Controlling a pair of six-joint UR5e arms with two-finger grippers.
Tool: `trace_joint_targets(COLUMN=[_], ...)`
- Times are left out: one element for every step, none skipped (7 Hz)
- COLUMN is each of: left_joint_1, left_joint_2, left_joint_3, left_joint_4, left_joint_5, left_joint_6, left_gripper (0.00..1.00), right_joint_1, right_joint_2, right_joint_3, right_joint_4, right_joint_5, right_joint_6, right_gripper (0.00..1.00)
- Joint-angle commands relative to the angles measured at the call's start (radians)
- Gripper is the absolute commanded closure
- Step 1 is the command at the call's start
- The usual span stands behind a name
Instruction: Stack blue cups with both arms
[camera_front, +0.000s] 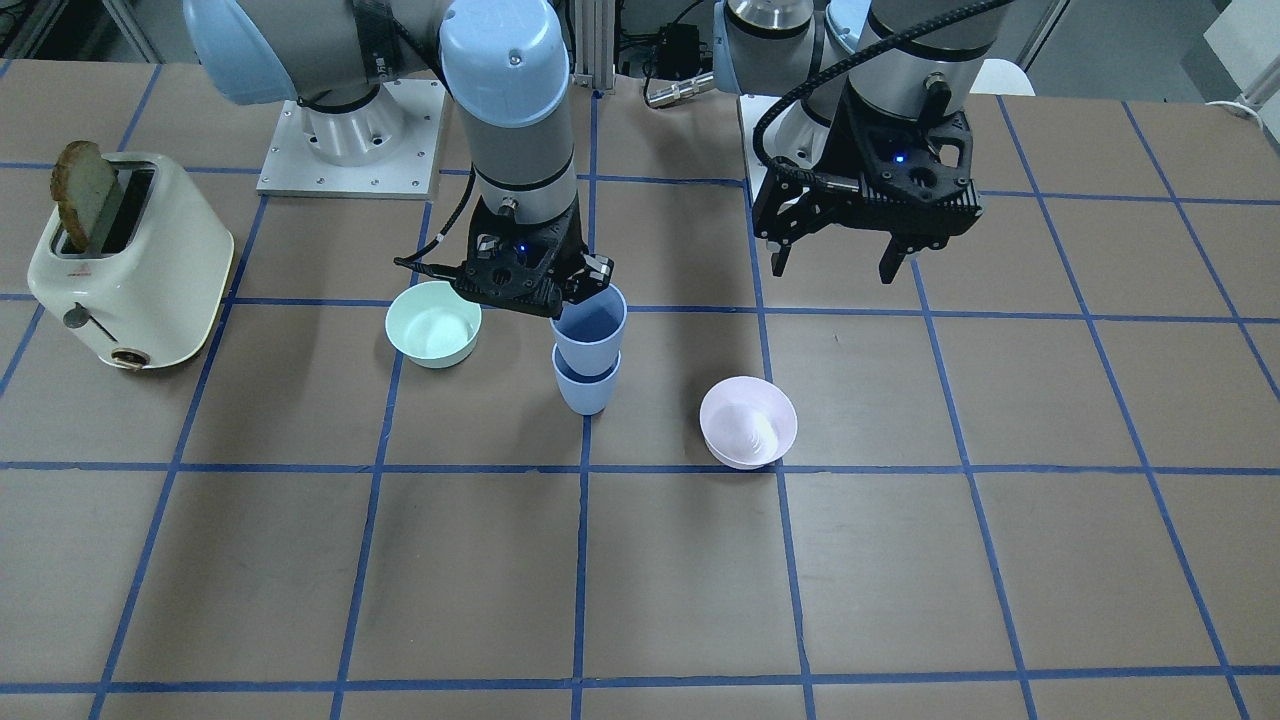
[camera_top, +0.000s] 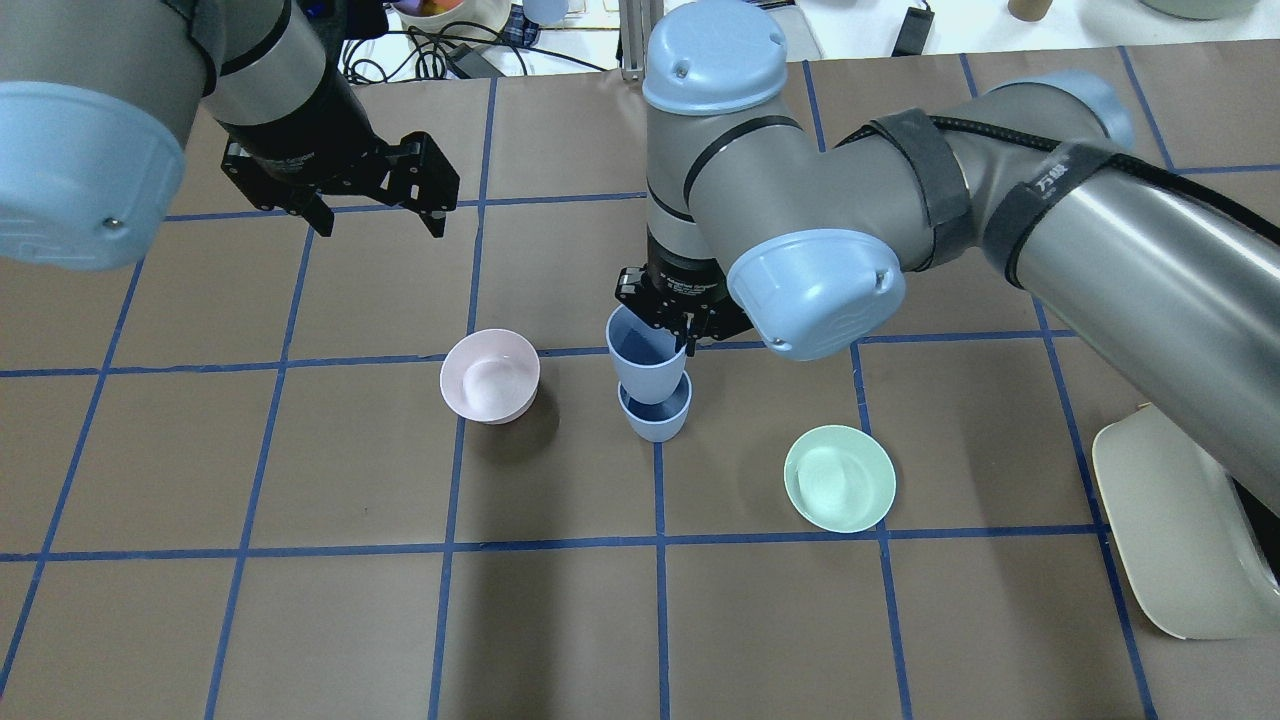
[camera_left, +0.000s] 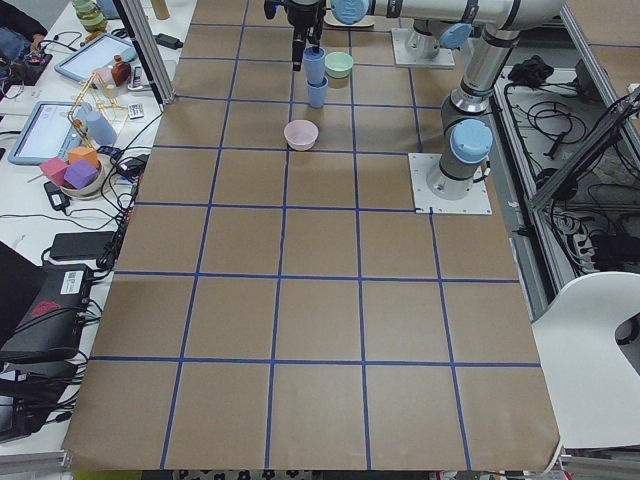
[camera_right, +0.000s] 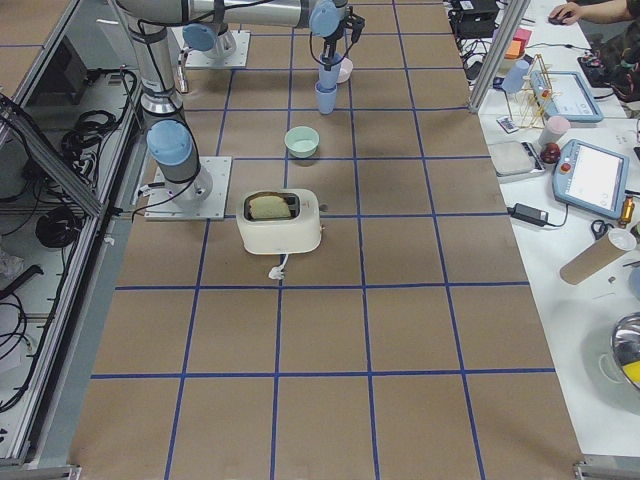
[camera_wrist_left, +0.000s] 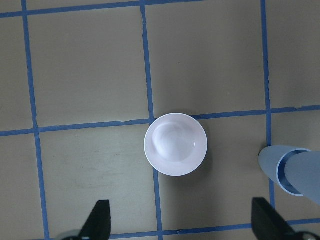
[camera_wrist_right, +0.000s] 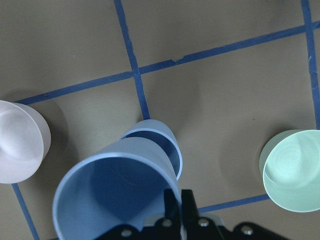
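Note:
Two pale blue cups stand in the middle of the table. The lower cup (camera_front: 586, 389) (camera_top: 655, 414) rests upright on the table. The upper cup (camera_front: 589, 328) (camera_top: 647, 350) is held over it, its base inside the lower cup's mouth. My right gripper (camera_front: 578, 285) (camera_top: 684, 333) is shut on the upper cup's rim, one finger inside and one outside, as the right wrist view (camera_wrist_right: 180, 202) shows. My left gripper (camera_front: 838, 266) (camera_top: 378, 218) is open and empty, raised above the table behind the pink bowl.
A pale pink bowl (camera_front: 748, 422) (camera_top: 489, 375) (camera_wrist_left: 175, 144) sits near the cups on the left arm's side. A mint-green bowl (camera_front: 434, 323) (camera_top: 839, 478) (camera_wrist_right: 292, 170) sits on the right arm's side. A cream toaster (camera_front: 130, 262) with toast stands farther out.

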Motion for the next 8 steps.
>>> trace_joint_targets(left_joint_1=[0.000, 0.000, 0.000, 0.000, 0.000, 0.000, 0.000, 0.000], left_joint_2=[0.000, 0.000, 0.000, 0.000, 0.000, 0.000, 0.000, 0.000], left_joint_3=[0.000, 0.000, 0.000, 0.000, 0.000, 0.000, 0.000, 0.000], left_joint_4=[0.000, 0.000, 0.000, 0.000, 0.000, 0.000, 0.000, 0.000], left_joint_5=[0.001, 0.001, 0.001, 0.001, 0.001, 0.001, 0.001, 0.001], left_joint_6=[0.000, 0.000, 0.000, 0.000, 0.000, 0.000, 0.000, 0.000], left_gripper=[0.00, 0.00, 0.00, 0.00, 0.00, 0.00, 0.00, 0.00], right_joint_1=[0.000, 0.000, -0.002, -0.011, -0.021, -0.069, -0.162, -0.243], right_joint_2=[0.004, 0.015, 0.015, 0.006, 0.006, 0.007, 0.004, 0.004], right_joint_3=[0.023, 0.073, 0.130, 0.132, 0.086, 0.004, -0.097, -0.186], right_joint_4=[-0.015, -0.084, -0.185, -0.225, -0.195, -0.075, 0.121, 0.234], right_joint_5=[0.001, -0.005, -0.013, -0.011, -0.013, -0.035, -0.142, -0.210], right_joint_6=[0.001, 0.015, 0.013, 0.001, -0.020, -0.142, -0.260, -0.470], right_gripper=[1.00, 0.60, 0.14, 0.00, 0.00, 0.00, 0.00, 0.00])
